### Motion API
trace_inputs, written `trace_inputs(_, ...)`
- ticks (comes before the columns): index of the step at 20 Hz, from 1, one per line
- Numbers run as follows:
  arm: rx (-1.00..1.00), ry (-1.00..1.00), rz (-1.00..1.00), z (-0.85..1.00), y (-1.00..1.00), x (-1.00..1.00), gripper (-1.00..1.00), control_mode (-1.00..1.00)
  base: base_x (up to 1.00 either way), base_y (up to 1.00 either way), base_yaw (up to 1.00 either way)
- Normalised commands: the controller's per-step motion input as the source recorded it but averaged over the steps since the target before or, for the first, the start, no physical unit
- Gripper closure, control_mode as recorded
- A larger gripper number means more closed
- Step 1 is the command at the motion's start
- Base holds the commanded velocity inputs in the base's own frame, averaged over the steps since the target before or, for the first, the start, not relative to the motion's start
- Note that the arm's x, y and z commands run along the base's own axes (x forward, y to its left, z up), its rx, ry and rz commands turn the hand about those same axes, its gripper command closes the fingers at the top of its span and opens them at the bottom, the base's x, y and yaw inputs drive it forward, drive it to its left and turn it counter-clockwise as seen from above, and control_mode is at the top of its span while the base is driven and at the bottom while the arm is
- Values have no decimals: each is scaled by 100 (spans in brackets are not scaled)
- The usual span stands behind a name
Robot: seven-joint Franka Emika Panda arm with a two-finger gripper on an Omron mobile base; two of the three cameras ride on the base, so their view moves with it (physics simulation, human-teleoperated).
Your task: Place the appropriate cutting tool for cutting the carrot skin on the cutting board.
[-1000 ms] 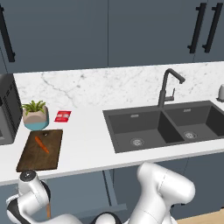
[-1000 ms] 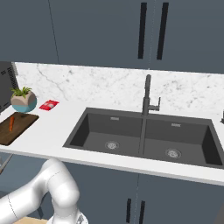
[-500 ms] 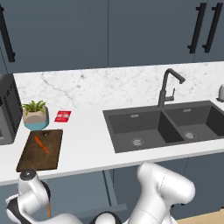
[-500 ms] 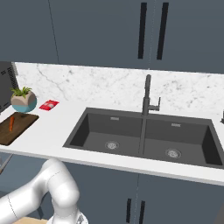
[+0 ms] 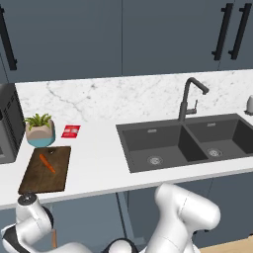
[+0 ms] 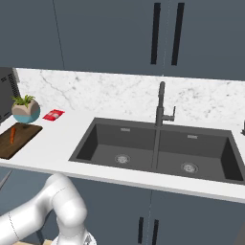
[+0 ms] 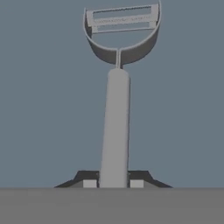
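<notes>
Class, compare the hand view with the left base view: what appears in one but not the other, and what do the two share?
The hand view alone gives the peeler, its slim handle running up from between the two dark fingers to the wide rounded head, against a plain grey-blue surface. The left base view alone gives the counter scene: the carrot lying on the cutting board, a potted plant, a red packet, the double sink and the faucet. No object is clearly common to both.

A white marble counter (image 5: 99, 163) carries a double dark sink (image 5: 188, 141) with a black tap (image 5: 190, 96), a potted plant (image 5: 39, 129), a red packet (image 5: 70, 131) and a dark appliance (image 5: 7, 123), all above the claw, under blue-grey cabinets (image 5: 123, 34).
</notes>
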Motion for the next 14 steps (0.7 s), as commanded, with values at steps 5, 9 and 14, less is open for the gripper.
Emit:
trace_inputs(5,0,0,0,-1,20,-60,100,-100,0,0,0)
trace_inputs(9,0,0,-3,4,14,-64,100,-100,0,0,0)
trace_inputs(14,-4,0,-6,27,9,-69,100,-100,0,0,0)
